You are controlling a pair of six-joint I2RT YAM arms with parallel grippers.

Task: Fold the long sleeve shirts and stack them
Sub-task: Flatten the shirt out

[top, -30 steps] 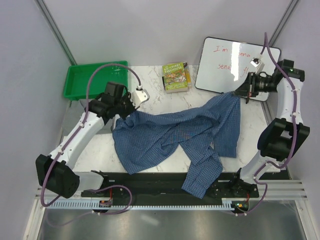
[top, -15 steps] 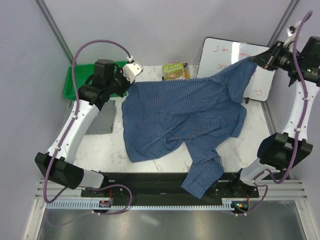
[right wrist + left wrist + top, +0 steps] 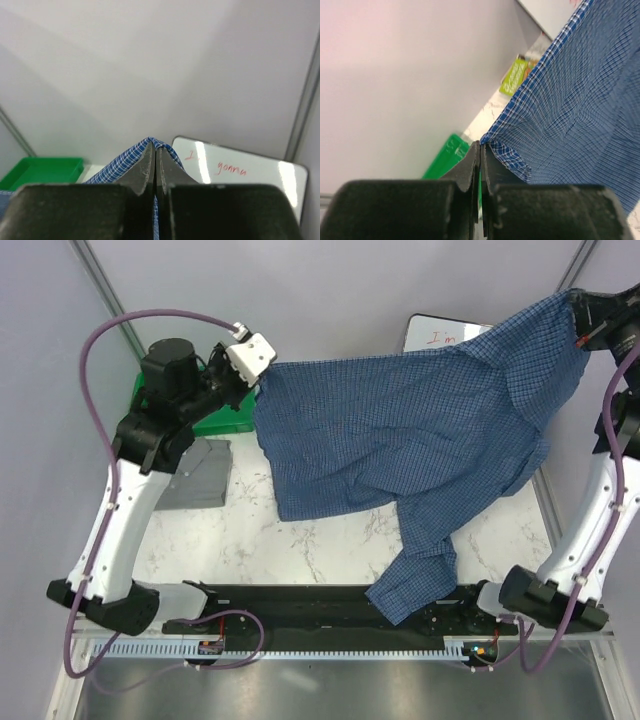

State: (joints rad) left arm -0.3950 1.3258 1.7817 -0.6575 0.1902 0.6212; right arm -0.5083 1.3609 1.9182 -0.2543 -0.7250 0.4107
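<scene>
The blue checked shirt [image 3: 420, 430] hangs stretched in the air between both arms, high above the table. My left gripper [image 3: 258, 382] is shut on its left corner; the wrist view shows the jaws pinched on the cloth edge [image 3: 492, 142]. My right gripper [image 3: 577, 302] is shut on the shirt's right corner, and the cloth wraps over the fingertips in the right wrist view [image 3: 150, 142]. One sleeve [image 3: 415, 570] hangs down to the table's near edge. The grey shirt [image 3: 196, 473] lies folded flat on the table at the left, below the left arm.
A green tray [image 3: 215, 420] stands at the back left, partly hidden by the left arm and shirt. A whiteboard [image 3: 440, 335] with red writing leans at the back right, mostly behind the shirt. A green book [image 3: 514, 76] shows in the left wrist view.
Both arms have lifted the blue shirt up and spread it wide. It rose from a heap on the table to hanging taut. More of the grey shirt and the tabletop came into view beneath.
</scene>
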